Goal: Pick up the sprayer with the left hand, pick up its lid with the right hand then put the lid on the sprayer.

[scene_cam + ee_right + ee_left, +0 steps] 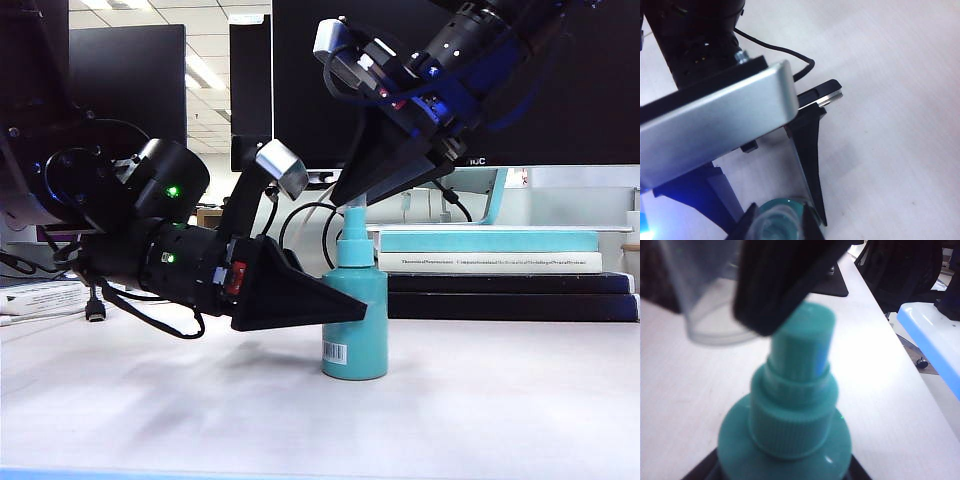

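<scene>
Left gripper (345, 305) jaws clamping sprayer (355, 320) on bench (480, 400); right gripper (345, 195) jaws pinching lid (707, 305) off-centre above nozzle; could jam or slip

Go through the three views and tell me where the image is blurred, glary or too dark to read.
Exterior view: sharp; left gripper closed on the sprayer, near-black bodies showing little detail, ceiling lights visible between the monitors. Left wrist view: soft up close; the clear lid and the right gripper holding it are blurred, a blue highlight on the nozzle. Right wrist view: silver camera housing out of focus, lid barely readable.
</scene>
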Robot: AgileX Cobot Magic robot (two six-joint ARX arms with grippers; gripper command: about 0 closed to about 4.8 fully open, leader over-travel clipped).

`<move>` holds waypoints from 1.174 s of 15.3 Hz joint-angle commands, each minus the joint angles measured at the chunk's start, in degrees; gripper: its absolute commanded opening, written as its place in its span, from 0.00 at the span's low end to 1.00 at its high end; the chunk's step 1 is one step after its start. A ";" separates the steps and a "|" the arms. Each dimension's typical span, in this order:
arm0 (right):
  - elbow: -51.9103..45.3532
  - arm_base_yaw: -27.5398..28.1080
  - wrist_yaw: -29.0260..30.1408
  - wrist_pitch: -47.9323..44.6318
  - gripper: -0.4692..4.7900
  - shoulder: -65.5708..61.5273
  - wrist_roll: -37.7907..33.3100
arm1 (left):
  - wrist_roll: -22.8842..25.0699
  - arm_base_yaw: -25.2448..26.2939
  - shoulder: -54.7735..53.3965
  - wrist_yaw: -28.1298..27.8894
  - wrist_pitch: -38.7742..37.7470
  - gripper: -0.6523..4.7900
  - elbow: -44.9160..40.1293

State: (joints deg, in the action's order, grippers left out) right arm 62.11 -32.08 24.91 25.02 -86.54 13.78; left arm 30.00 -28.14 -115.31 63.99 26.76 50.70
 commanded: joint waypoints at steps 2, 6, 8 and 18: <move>-0.11 -0.11 2.03 2.32 0.13 -0.11 -0.52 | -0.39 -0.13 -0.76 -2.95 -3.58 0.63 -0.28; -0.11 -0.11 2.01 3.50 0.13 -0.13 -0.48 | -0.35 -0.13 -0.76 -3.56 -3.56 0.63 -0.28; -0.11 -0.11 2.01 3.69 0.13 -0.11 -0.50 | -0.20 -0.13 -0.76 -3.56 -3.67 0.63 -0.28; -0.13 -0.09 -1.03 6.01 0.13 -0.20 0.87 | -0.17 -0.13 -0.76 -3.56 -3.78 0.63 -0.28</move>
State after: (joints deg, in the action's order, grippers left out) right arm 62.15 -32.21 24.95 29.15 -86.65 14.48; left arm 30.02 -28.21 -115.31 63.66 26.59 50.78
